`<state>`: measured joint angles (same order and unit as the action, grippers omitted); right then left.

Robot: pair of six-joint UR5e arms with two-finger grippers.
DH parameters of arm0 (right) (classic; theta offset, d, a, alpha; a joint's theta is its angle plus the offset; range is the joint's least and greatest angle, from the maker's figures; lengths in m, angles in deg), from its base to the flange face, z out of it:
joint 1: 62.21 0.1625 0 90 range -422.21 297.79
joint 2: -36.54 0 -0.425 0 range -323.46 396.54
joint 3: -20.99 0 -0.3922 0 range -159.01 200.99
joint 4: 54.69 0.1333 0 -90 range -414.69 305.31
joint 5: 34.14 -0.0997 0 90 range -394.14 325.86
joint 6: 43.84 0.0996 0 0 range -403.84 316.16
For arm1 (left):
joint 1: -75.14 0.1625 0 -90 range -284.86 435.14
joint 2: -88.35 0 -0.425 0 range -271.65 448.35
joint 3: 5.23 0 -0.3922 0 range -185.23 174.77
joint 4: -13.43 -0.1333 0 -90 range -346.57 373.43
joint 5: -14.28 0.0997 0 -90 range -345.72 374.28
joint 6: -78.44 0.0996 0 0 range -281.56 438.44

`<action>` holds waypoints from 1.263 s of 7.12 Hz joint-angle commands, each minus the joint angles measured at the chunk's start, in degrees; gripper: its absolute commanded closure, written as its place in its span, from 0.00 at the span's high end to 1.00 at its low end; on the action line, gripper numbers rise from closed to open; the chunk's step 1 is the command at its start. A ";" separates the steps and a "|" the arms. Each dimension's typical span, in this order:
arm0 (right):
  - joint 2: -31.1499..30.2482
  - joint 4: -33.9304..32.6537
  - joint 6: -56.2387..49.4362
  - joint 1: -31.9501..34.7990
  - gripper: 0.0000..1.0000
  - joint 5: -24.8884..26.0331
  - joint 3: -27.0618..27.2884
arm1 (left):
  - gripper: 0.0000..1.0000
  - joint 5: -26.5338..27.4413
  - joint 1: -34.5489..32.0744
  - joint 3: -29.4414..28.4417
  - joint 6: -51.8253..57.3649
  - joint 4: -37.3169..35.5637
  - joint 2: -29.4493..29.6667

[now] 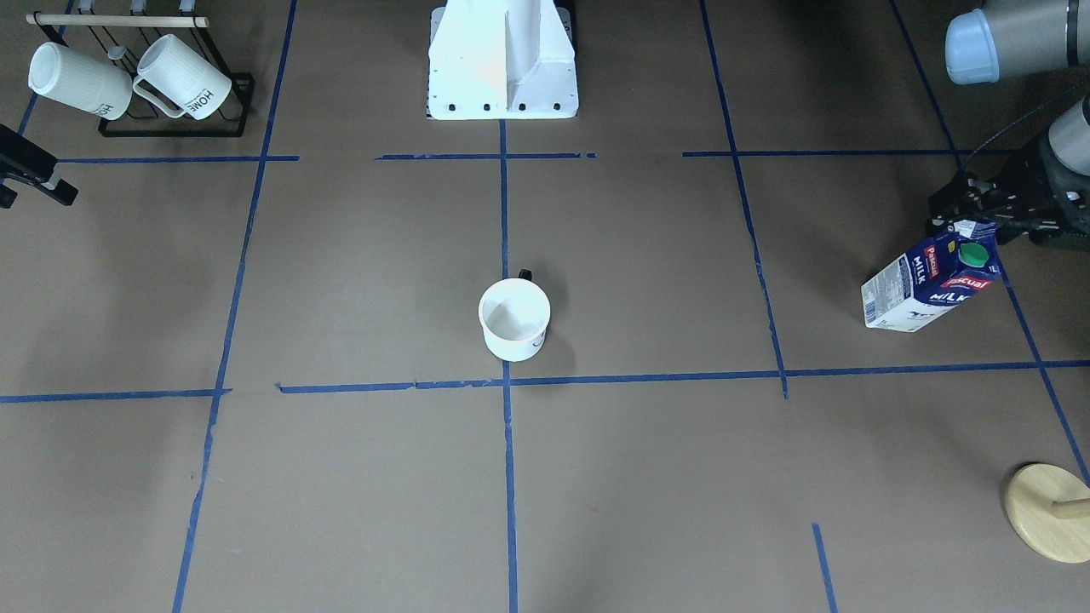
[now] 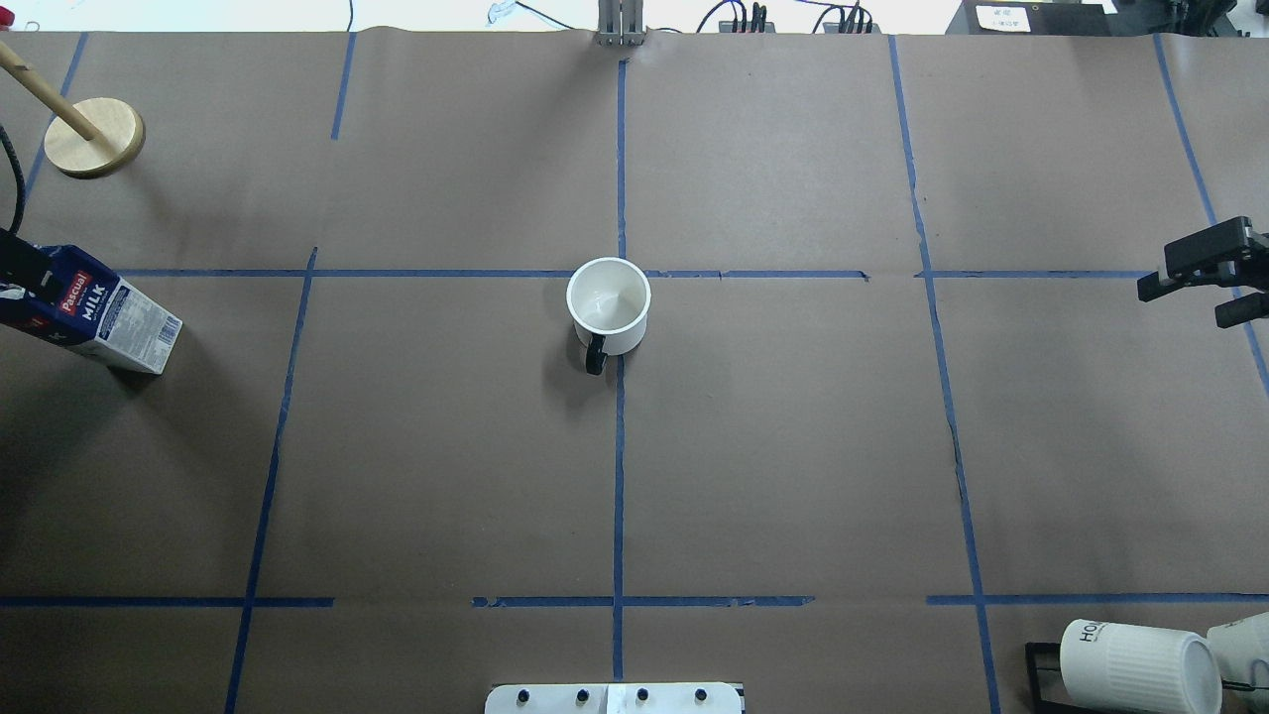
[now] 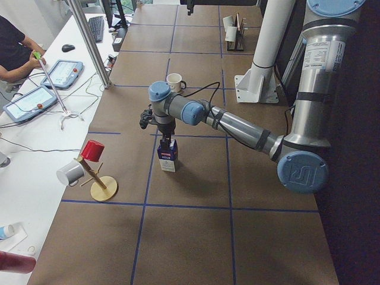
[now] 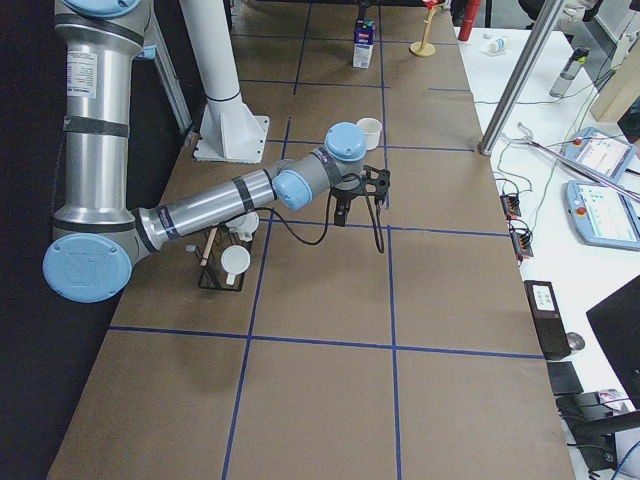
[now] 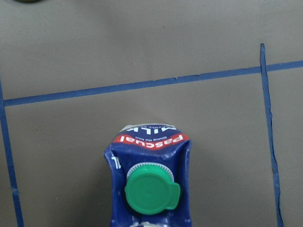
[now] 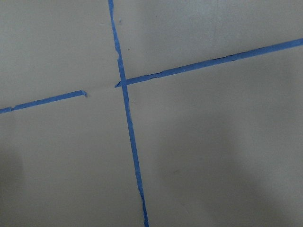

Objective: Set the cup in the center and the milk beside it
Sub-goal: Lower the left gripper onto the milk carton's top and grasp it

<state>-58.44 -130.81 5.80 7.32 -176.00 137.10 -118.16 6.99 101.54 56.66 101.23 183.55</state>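
Observation:
The cup (image 1: 514, 319), a smooth white mug with a black handle, stands upright at the center, on the long blue tape line next to the tape cross (image 1: 506, 383); it also shows in the overhead view (image 2: 609, 305). The milk (image 1: 928, 281), a dark blue carton with a green cap, is far off on my left side, also in the overhead view (image 2: 94, 315). My left gripper (image 1: 971, 223) hovers just above the carton's top and is open; the left wrist view shows the cap (image 5: 150, 190) straight below. My right gripper (image 2: 1205, 288) is open and empty at the far right.
A black rack with two ribbed "HOME" mugs (image 1: 140, 81) stands at my near right corner. A round wooden stand (image 1: 1052, 511) is at the far left corner. The white robot base (image 1: 502, 60) is at the near middle edge.

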 commanded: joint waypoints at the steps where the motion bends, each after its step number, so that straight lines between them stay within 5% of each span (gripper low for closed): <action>1: -0.03 0.01 0.02 0.00 1.00 0.00 0.08 | 1.00 0.07 0.30 -2.96 0.07 1.31 1.04; 4: -0.03 0.01 0.02 0.00 1.00 0.00 0.08 | 1.00 0.07 0.65 -5.34 0.07 3.52 1.21; 5: -0.12 0.01 0.02 0.00 1.00 0.00 0.08 | 0.81 0.07 0.74 -5.25 -0.02 3.52 1.30; 7: -0.29 0.10 0.02 0.00 1.00 -0.09 0.25 | 0.06 0.07 0.74 -4.47 -0.19 3.52 1.30; 9: -0.29 0.19 0.02 -0.09 1.00 -0.09 0.25 | 0.00 -0.02 0.74 -1.06 -5.24 2.99 2.87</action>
<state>-58.75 -130.69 5.82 7.27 -176.07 137.34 -118.10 7.73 98.33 55.01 104.58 185.36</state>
